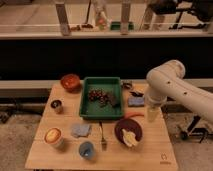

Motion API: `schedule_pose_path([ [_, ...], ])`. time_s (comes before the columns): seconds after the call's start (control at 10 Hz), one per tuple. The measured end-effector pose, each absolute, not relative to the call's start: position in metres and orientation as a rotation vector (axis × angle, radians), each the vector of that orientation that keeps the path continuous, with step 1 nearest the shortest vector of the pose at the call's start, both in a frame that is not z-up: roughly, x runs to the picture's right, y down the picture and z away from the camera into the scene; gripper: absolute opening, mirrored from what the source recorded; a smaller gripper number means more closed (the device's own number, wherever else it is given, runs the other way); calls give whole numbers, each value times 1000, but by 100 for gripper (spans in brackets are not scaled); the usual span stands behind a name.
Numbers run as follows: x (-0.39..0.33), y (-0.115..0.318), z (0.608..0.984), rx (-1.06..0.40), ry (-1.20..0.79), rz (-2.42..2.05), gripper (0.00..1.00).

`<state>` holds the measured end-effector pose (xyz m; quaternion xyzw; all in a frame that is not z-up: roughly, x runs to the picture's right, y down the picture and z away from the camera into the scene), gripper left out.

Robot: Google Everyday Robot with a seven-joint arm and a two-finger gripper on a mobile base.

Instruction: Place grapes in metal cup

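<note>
The grapes (98,96), a small dark reddish bunch, lie in the middle of the green tray (89,111) beside a flat dark block (113,101). At the table's left edge stands the metal cup (56,106), short and shiny, well left of the tray. My white arm (170,87) reaches in from the right. Its gripper (152,115) hangs open over the table's right edge, right of the tray and far from both grapes and cup, with nothing in it.
An orange bowl (70,81) sits at the back left. Along the front are a pale cup with orange inside (52,136), a blue cup (86,150), a grey cloth (80,130), a fork (102,137) and a dark bowl (128,131). A carrot (132,115) and sponge (136,101) lie near the gripper.
</note>
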<state>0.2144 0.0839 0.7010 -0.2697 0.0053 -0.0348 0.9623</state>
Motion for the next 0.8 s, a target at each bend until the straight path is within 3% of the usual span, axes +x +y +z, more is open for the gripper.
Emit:
schedule_pose_path([
  [0.8, 123, 53, 735, -520, -43, -184, 80],
])
